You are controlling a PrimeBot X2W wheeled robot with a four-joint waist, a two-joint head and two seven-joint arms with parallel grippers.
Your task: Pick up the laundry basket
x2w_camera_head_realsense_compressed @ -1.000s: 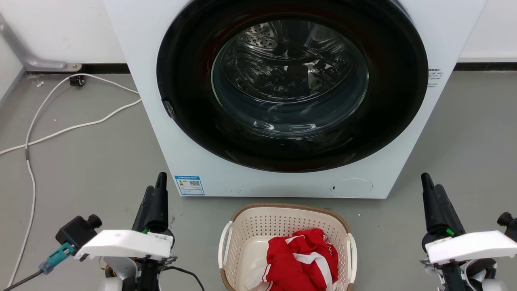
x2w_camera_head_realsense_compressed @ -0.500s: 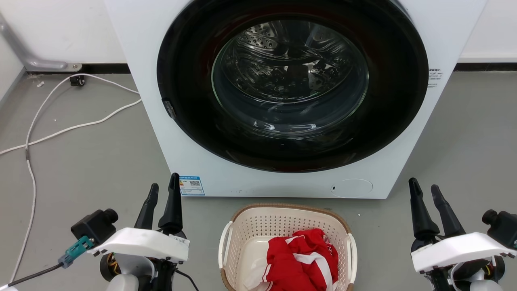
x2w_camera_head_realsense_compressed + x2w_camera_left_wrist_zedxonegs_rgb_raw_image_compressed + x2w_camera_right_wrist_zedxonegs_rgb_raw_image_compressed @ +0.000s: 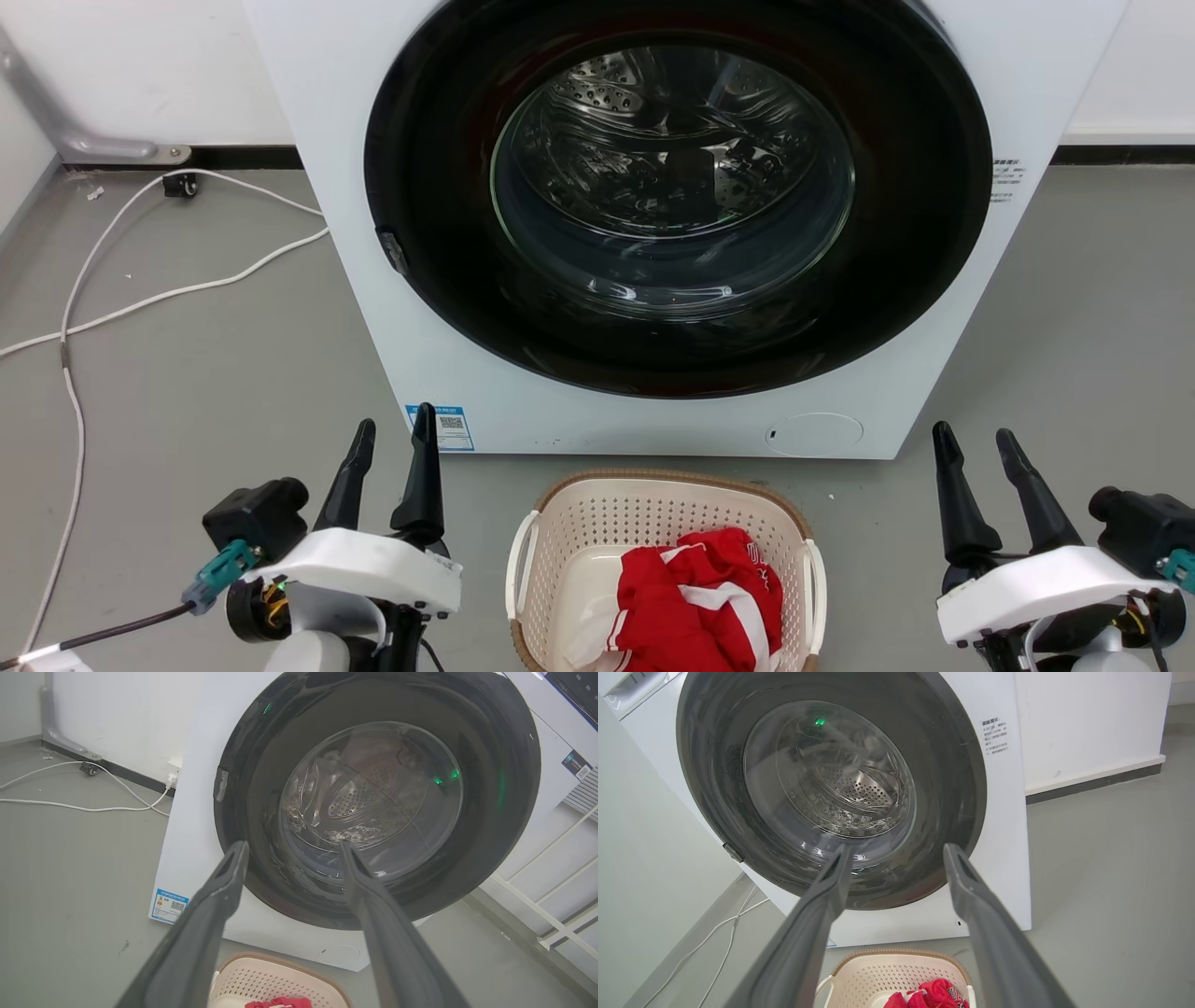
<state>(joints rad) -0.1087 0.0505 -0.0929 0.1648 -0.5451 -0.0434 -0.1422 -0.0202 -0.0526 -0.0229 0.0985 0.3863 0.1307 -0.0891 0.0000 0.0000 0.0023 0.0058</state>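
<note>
**Laundry basket** (image 3: 597, 518): cream plastic, perforated walls, brown woven-look rim, one white handle on each side. It stands on the grey floor (image 3: 205, 392) at the bottom centre of the head view, just in front of the washing machine, and its near end is cut off by the bottom edge. Neither gripper touches it.

**Contents:** a crumpled red garment with white trim (image 3: 695, 597), lying towards the right side of the basket.

**Washing machine** (image 3: 373, 308): white front-loader filling the upper centre of the head view. It has a wide black door ring around a clear glass porthole (image 3: 672, 177), with the perforated steel drum visible behind. A round cover (image 3: 814, 434) sits at the lower right of the front panel. A blue-and-white sticker (image 3: 455, 427) sits at the lower left.

**Left gripper** (image 3: 395, 418): lower left of the head view, to the left of the basket and apart from it. Its two dark fingers point up the frame, parted with a plain gap, and there is nothing between them.

**Right gripper** (image 3: 972, 431): lower right of the head view, well to the right of the basket. Its fingers are likewise parted and hold nothing.

**White cable** (image 3: 140, 303): runs in loops across the floor at the left of the head view, towards the wall.
</note>
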